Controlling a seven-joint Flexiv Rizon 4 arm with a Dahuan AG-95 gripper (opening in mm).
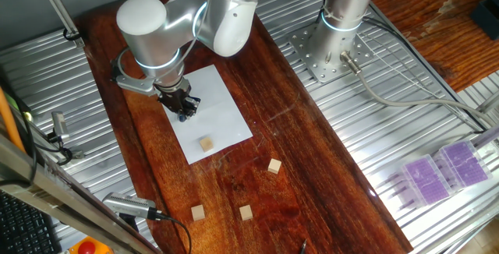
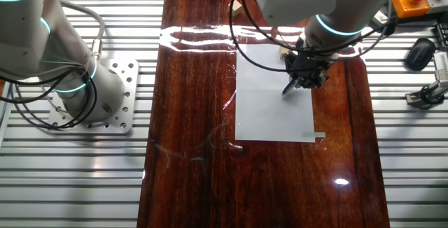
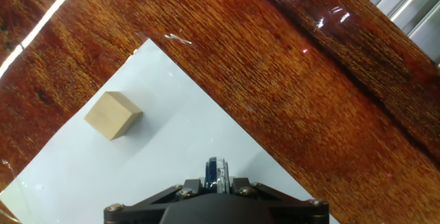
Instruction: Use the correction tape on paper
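The white paper (image 1: 222, 125) lies on the dark wooden table; it also shows in the other fixed view (image 2: 269, 112) and the hand view (image 3: 172, 155). My gripper (image 1: 184, 111) is over the paper's left part, shut on the dark blue correction tape (image 3: 217, 172), whose tip sticks out between the jaws. In the other fixed view the gripper (image 2: 294, 84) holds the tape's tip down at the sheet; contact is hard to tell. A tan wooden cube (image 1: 206, 144) sits on the paper near its front edge, and shows in the hand view (image 3: 113, 115).
More tan cubes (image 1: 274, 166) lie on the table beyond the paper, (image 1: 245, 212), (image 1: 198, 212). A second arm's base (image 1: 341, 28) stands on the metal plate at the right. Purple trays (image 1: 440, 172) sit far right. A small green-patterned strip (image 2: 313, 135) lies at the paper's corner.
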